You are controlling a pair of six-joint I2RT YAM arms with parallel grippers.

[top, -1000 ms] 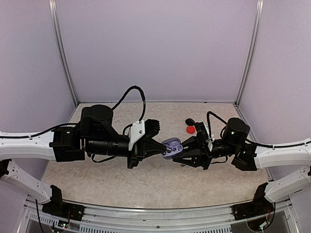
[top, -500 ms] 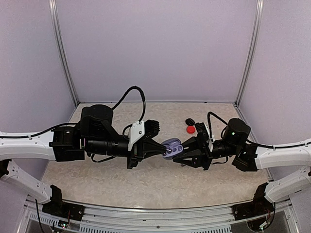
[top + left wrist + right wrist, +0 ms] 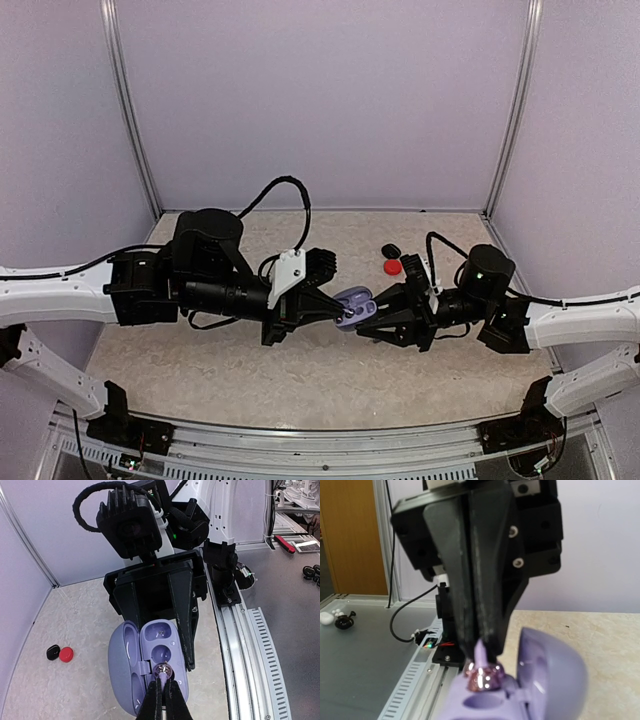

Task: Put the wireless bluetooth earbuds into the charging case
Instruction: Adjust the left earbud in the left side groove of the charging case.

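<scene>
An open lavender charging case [image 3: 352,298] hangs in mid-air above the table's middle, held by my right gripper [image 3: 374,318]. Its dark fingers [image 3: 181,615] clamp the base's sides. My left gripper [image 3: 163,681] is shut on the stem of a small lavender earbud [image 3: 163,670] with a shiny metallic head. The bud sits at the near socket of the case base [image 3: 161,632], beside the hinge. The other two hollows look empty. In the right wrist view, the bud [image 3: 484,676] touches the base beside the raised lid [image 3: 552,667], under the left gripper [image 3: 482,652].
A small round red object [image 3: 393,267] and a black one [image 3: 390,250] lie together on the beige table behind the right arm; they also show in the left wrist view [image 3: 65,654]. An aluminium rail [image 3: 245,645] runs along the near table edge. Lilac walls enclose the space.
The left arm has shifted slightly, but its fingertips with the bud have stayed at the case. The right arm and the case have barely moved.
</scene>
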